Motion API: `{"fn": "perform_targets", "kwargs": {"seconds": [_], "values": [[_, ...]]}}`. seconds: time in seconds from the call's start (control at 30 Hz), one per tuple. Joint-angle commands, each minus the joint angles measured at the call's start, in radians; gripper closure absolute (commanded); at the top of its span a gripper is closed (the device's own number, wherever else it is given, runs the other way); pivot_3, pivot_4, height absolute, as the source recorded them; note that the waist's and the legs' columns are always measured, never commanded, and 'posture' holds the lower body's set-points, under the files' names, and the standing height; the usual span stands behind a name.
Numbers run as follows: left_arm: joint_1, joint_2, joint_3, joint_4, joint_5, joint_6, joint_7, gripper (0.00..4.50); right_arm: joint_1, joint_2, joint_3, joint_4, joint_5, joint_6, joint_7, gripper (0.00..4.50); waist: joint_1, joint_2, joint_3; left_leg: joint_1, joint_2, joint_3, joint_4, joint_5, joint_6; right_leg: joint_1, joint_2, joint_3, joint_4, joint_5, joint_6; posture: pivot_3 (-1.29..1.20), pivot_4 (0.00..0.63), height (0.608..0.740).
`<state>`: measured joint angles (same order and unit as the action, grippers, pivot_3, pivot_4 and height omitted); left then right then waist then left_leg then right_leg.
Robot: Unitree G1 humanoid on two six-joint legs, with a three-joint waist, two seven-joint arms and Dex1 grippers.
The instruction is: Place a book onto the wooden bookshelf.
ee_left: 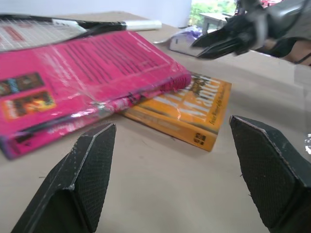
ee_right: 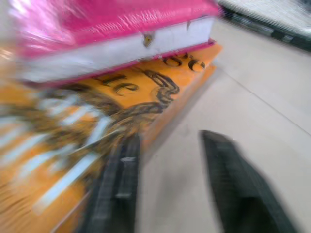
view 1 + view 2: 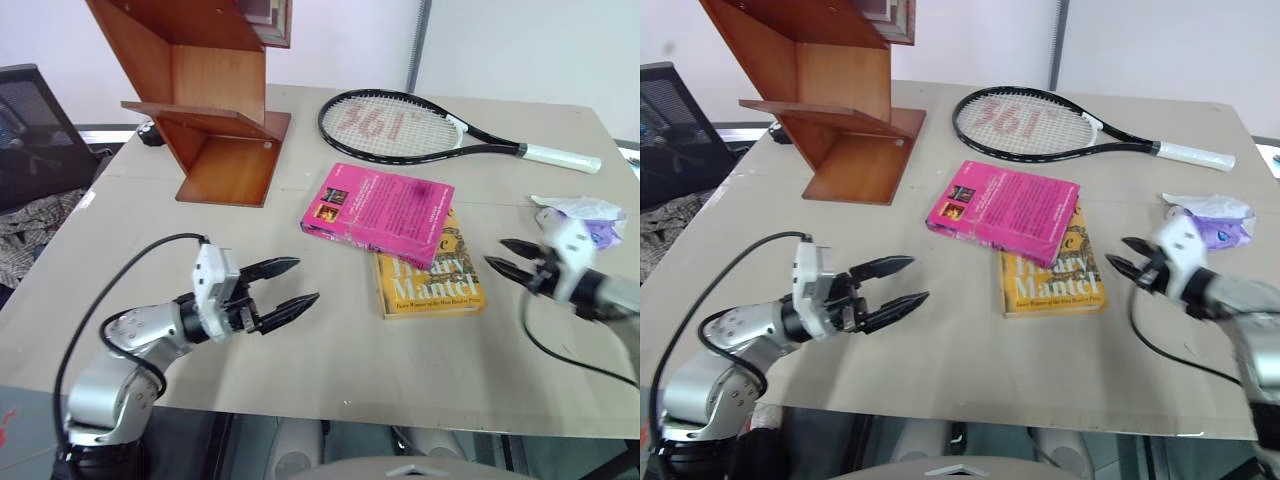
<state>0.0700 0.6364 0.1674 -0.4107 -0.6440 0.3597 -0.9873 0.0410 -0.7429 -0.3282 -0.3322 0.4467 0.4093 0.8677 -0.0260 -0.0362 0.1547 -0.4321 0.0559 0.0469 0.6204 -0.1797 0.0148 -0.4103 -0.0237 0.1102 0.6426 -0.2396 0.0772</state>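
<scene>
The left hand [image 3: 288, 285] hovers low over the surface [image 3: 340, 370], fingers spread wide and empty, aimed at the book [image 3: 380, 212]. The right hand [image 3: 508, 257], fingers parted and empty, sits just beside the yellow book [image 3: 432, 280]. The pink book lies flat, partly atop the yellow one, a short way from the wooden bookshelf [image 3: 205, 95]. It looks thick, stiff, fairly heavy, its glossy cover likely slippery; gripping across spine and page edge seems best. The bookshelf's top is cut off.

Table [image 3: 330, 370]: bookshelf [image 3: 215, 120], racket [image 3: 420, 128], yellow book [image 3: 435, 280].
</scene>
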Motion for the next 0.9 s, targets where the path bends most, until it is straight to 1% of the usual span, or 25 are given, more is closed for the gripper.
{"fn": "perform_targets", "kwargs": {"seconds": [0.03, 0.07, 0.1, 0.17, 0.27, 0.33, 0.37, 0.47, 0.57, 0.67, 0.7, 0.83, 0.9], "values": [[-0.021, -0.004, -0.015, 0.035, 0.011, -0.013, -0.01, 0.64, 0.113, -0.022, -0.218, -0.187, 0.181, 0.008, 0.088, 0.64, -0.005, 0.001, 0.0, 0.0, 0.0, -0.001, 0.0, 0.0, 0.0, 0.0, 0.0, 0.0, 0.0, 0.0, 0.0, 0.0, 0.15, 0.74], [-0.029, -0.007, -0.019, 0.048, 0.009, -0.005, -0.005, 0.64, 0.14, -0.024, -0.257, -0.22, 0.219, 0.02, 0.09, 0.14, -0.01, 0.0, -0.001, 0.001, 0.0, -0.001, 0.0, 0.0, 0.0, 0.001, 0.0, 0.0, 0.0, -0.001, 0.001, 0.0, 0.15, 0.74], [-0.041, -0.012, -0.027, 0.061, 0.01, 0.005, 0.004, 0.64, 0.166, -0.024, -0.299, -0.254, 0.264, 0.04, 0.086, 0.06, -0.013, 0.001, -0.001, 0.001, 0.001, -0.001, 0.001, 0.0, 0.0, 0.001, 0.0, 0.0, 0.0, -0.001, 0.002, 0.0, 0.15, 0.74], [-0.069, -0.025, -0.049, 0.079, -0.007, 0.061, 0.032, 0.64, 0.24, -0.019, -0.382, -0.332, 0.351, 0.075, 0.084, 0.06, -0.014, 0.0, -0.001, 0.001, 0.001, -0.001, 0.002, 0.0, 0.0, 0.001, 0.0, 0.0, 0.0, -0.001, 0.002, 0.0, 0.15, 0.74], [-0.142, -0.064, -0.062, 0.093, -0.115, 0.273, 0.145, 0.64, 0.324, 0.002, -0.461, -0.418, 0.404, 0.078, 0.059, 0.06, -0.011, 0.0, -0.001, 0.0, 0.0, -0.001, 0.002, 0.0, 0.0, 0.002, 0.0, 0.0, 0.0, -0.001, 0.002, 0.0, 0.15, 0.74], [-0.201, -0.102, -0.053, 0.116, -0.208, 0.435, 0.243, 0.64, 0.346, 0.014, -0.489, -0.453, 0.429, 0.075, 0.023, 0.06, -0.009, 0.0, -0.001, 0.0, 0.0, -0.002, 0.004, 0.0, 0.0, 0.002, 0.0, -0.001, 0.0, -0.001, 0.002, 0.0, 0.15, 0.74], [-0.218, -0.112, -0.046, 0.122, -0.235, 0.485, 0.272, 0.64, 0.354, 0.015, -0.495, -0.464, 0.438, 0.077, 0.012, 0.06, -0.01, -0.001, -0.002, 0.0, 0.0, -0.002, 0.004, 0.0, 0.0, 0.002, 0.0, -0.002, 0.0, -0.002, 0.003, 0.0, 0.15, 0.74], [-0.339, -0.242, 0.019, 0.224, -0.446, 0.689, 0.478, 0.64, 0.404, 0.021, -0.51, -0.515, 0.445, 0.076, -0.003, 0.06, -0.01, 0.0, -0.002, 0.0, 0.0, -0.003, 0.005, 0.0, 0.0, 0.003, 0.0, -0.002, 0.0, -0.002, 0.003, 0.0, 0.15, 0.74], [-0.417, -0.346, 0.076, 0.331, -0.553, 0.824, 0.693, 0.64, 0.438, 0.015, -0.535, -0.549, 0.473, 0.077, -0.021, 0.06, -0.005, 0.0, -0.002, -0.001, 0.0, -0.008, 0.007, 0.0, 0.0, 0.005, 0.0, -0.005, 0.001, -0.002, 0.003, 0.0, 0.15, 0.74], [-0.457, -0.439, 0.129, 0.4, -0.652, 0.876, 0.893, 0.64, 0.461, 0.008, -0.555, -0.562, 0.482, 0.075, -0.032, 0.06, -0.011, 0.001, -0.003, 0.0, -0.001, -0.009, 0.007, 0.0, 0.0, 0.006, 0.001, -0.005, 0.0, -0.001, 0.003, 0.0, 0.15, 0.74], [-0.465, -0.462, 0.139, 0.408, -0.675, 0.879, 0.937, 0.64, 0.466, 0.006, -0.56, -0.564, 0.483, 0.074, -0.034, 0.06, -0.011, 0.001, -0.003, 0.0, -0.001, -0.009, 0.007, 0.0, 0.0, 0.006, 0.001, -0.006, 0.0, -0.001, 0.002, 0.0, 0.15, 0.74], [-0.498, -0.587, 0.206, 0.478, -0.807, 0.815, 1.175, 0.64, 0.481, -0.01, -0.581, -0.563, 0.493, 0.075, -0.045, 0.06, -0.004, 0.0, -0.003, 0.0, -0.002, -0.01, 0.008, 0.0, 0.0, 0.007, 0.0, -0.006, 0.0, 0.0, 0.001, 0.0, 0.15, 0.74], [-0.511, -0.634, 0.224, 0.503, -0.821, 0.767, 1.243, 0.64, 0.483, -0.02, -0.588, -0.559, 0.496, 0.078, -0.047, 0.06, -0.002, 0.0, -0.003, 0.0, -0.002, -0.01, 0.008, 0.0, 0.0, 0.007, 0.0, -0.006, 0.0, 0.0, 0.0, 0.0, 0.15, 0.74]]}}
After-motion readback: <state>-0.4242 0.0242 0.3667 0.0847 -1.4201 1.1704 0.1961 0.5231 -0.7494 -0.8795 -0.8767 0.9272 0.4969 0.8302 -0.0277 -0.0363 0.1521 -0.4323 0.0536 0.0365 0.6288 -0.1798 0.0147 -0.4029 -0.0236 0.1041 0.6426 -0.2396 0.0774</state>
